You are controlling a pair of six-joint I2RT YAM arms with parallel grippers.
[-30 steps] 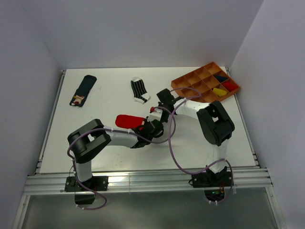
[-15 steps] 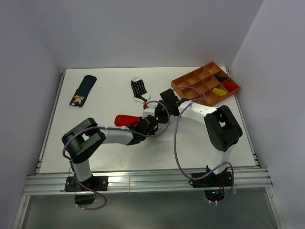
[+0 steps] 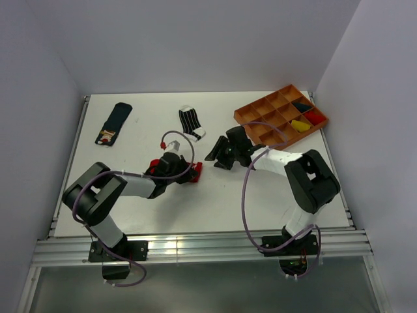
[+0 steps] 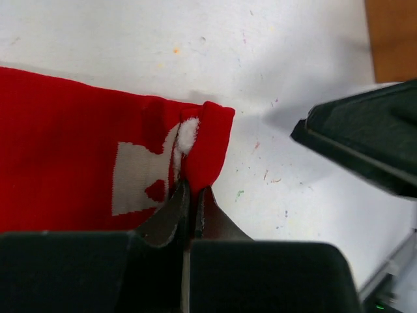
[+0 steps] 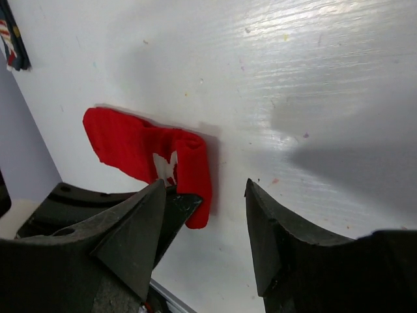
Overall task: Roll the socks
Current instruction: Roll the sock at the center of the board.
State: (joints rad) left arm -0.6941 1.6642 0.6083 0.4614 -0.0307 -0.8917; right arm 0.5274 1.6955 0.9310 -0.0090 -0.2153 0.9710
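Had the left hand [image 4: 189, 195] pinched tight on the turned-over end of the red sock [image 4: 78, 150], fabric caught right at the fingertips, the rest flat on the worktop [image 4: 130, 39]. Had the right hand [image 5: 205, 189] spread wide and holding nothing, near that fold and facing it.

Judged unrolling the likeliest failure: only one narrow turn made, so could spring flat once let go. Could also drag the whole sock along instead of rolling it, with nothing pinning the flat end. Risked a skewed, cone-shaped roll from a pinch at one corner of the fold. Risked a knock between the two hands, being so near each other.

Lay lengthwise across the left hand's fingertips, long axis crosswise to those fingers, fold crease in line with them. Pointed its folded end toward the right hand, its flat end away from it.
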